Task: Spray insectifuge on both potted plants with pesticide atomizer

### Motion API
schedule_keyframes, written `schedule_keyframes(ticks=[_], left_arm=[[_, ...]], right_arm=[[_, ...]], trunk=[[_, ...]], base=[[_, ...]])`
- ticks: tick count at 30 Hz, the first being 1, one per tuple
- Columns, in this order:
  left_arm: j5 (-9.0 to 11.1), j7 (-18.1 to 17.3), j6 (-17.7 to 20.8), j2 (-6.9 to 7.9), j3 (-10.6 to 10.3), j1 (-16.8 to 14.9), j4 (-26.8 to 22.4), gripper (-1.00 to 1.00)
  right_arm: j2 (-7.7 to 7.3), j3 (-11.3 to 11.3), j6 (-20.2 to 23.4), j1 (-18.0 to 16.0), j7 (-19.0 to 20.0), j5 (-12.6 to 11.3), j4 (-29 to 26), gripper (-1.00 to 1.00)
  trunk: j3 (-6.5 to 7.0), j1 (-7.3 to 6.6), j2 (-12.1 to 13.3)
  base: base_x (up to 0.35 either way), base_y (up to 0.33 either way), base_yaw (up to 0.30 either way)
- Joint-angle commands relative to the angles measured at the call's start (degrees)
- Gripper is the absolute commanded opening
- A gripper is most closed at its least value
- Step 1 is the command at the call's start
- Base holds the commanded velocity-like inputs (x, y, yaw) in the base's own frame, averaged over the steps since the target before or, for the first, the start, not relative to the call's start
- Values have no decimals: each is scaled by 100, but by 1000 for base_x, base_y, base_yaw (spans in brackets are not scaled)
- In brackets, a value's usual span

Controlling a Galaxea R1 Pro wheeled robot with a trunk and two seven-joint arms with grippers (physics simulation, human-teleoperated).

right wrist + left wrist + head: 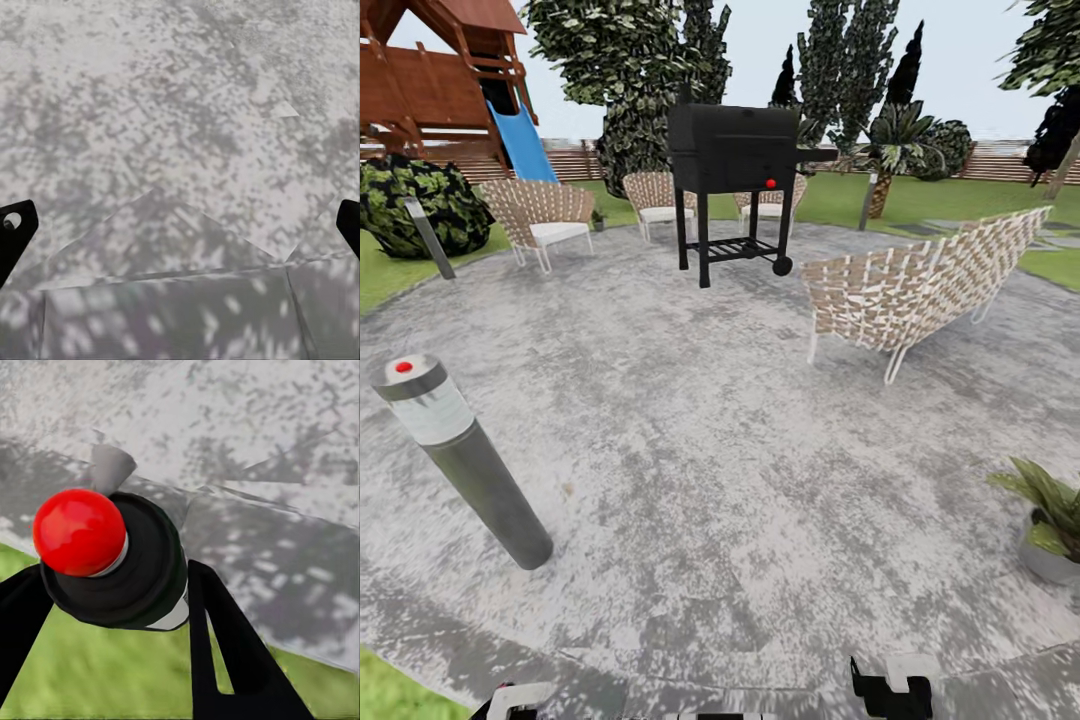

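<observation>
We see the left tool (112, 574) in its wrist view with both black fingers (217, 645) pressed against the sides of the pesticide atomizer (146, 577). The bottle shows end-on: a dark round end topped by a red knob, with a sliver of white body along its lower edge. It hangs over the border where the green lawn (97, 675) meets the round grey mottled paved patio (262, 427).

The right tool (180, 225) stands wide, its two dark fingertips at opposite edges of its wrist view, with nothing between them and bare paving below.

From the head view, one potted plant with broad pointed green leaves (1050, 505) sits in a grey pot at the patio's right edge. A second small potted plant (598, 216) stands far off, between two woven wicker chairs (540, 212). A black barbecue grill on legs (735, 160) stands at the far side of the patio, with a long wicker seat (920, 285) to its right. A grey bollard lamp with a red dot on top (460, 460) leans near us on the left. A wooden play frame with a blue slide (525, 140) rises at the back left.
</observation>
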Motion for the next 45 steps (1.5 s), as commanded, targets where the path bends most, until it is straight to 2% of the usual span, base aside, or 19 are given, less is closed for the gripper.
schedule_keyframes(ticks=[1, 9, 31, 45], left_arm=[[-59, 16, -29, -4, 36, -7, 9, -100], [-62, -11, -46, -73, 35, -7, 10, -100], [-58, 1, -39, -72, 36, -6, 9, -100], [-58, 10, -35, -67, 36, -7, 9, -100]], right_arm=[[0, 51, -9, 0, -24, -34, -1, 100], [3, 51, -9, 0, -24, -33, 4, 100], [5, 51, -9, 0, -24, -33, 4, 100], [6, 51, -9, 0, -24, -33, 4, 100]], trunk=[[-4, -1, -2], [-4, -1, -2], [-4, -1, -2], [-4, -1, -2]], base=[[0, 0, 279], [-20, 11, 279], [-253, 214, 279], [-16, 14, 279]])
